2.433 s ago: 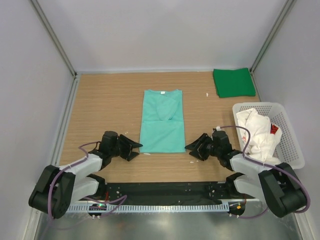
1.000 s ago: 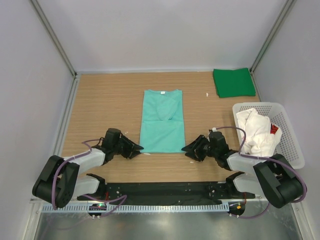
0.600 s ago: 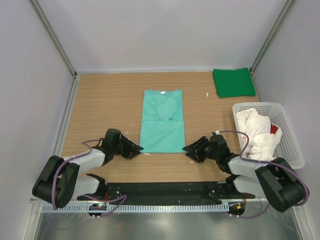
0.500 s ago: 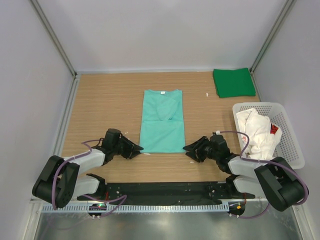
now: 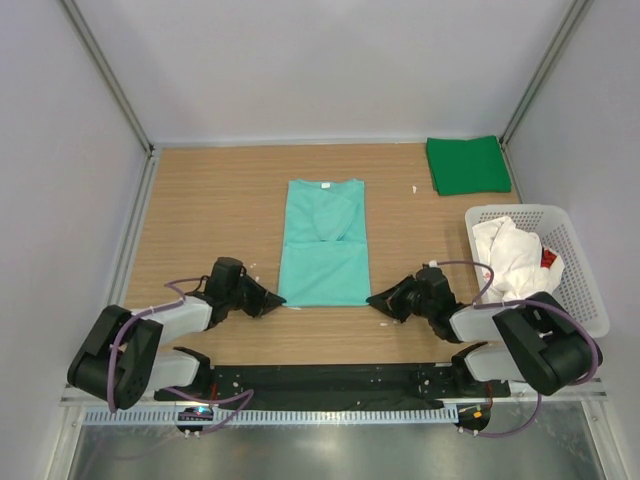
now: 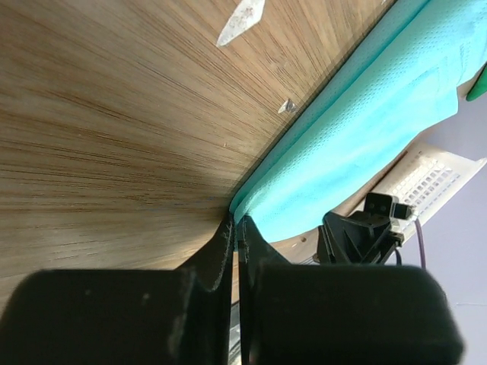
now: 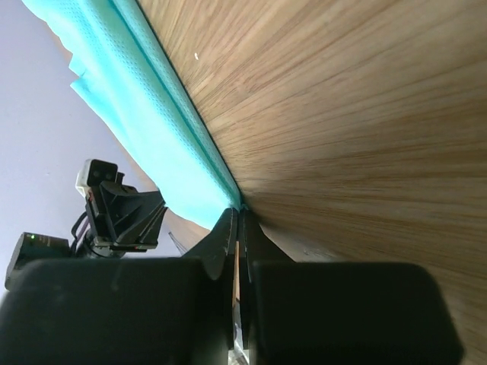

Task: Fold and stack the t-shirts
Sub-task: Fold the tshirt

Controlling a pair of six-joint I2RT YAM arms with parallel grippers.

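Left gripper (image 5: pixel 278 303) sat low on the wooden table (image 5: pixel 210 220), fingers pressed together on the near-left hem corner of the mint-teal fabric t-shirt (image 5: pixel 323 255). Right gripper (image 5: pixel 372 299) was the same: fingers together, pinching the near-right hem corner. That shirt lay flat between the two tools, folded to a narrow strip running away from both tips, collar at the far end. Folded dark green fabric t-shirt (image 5: pixel 467 165) sat well beyond the right gripper and off to its right, at the far table corner. Crumpled white fabric t-shirt (image 5: pixel 510 265) lay in the white plastic lattice basket (image 5: pixel 585 290), to the right of the right gripper.
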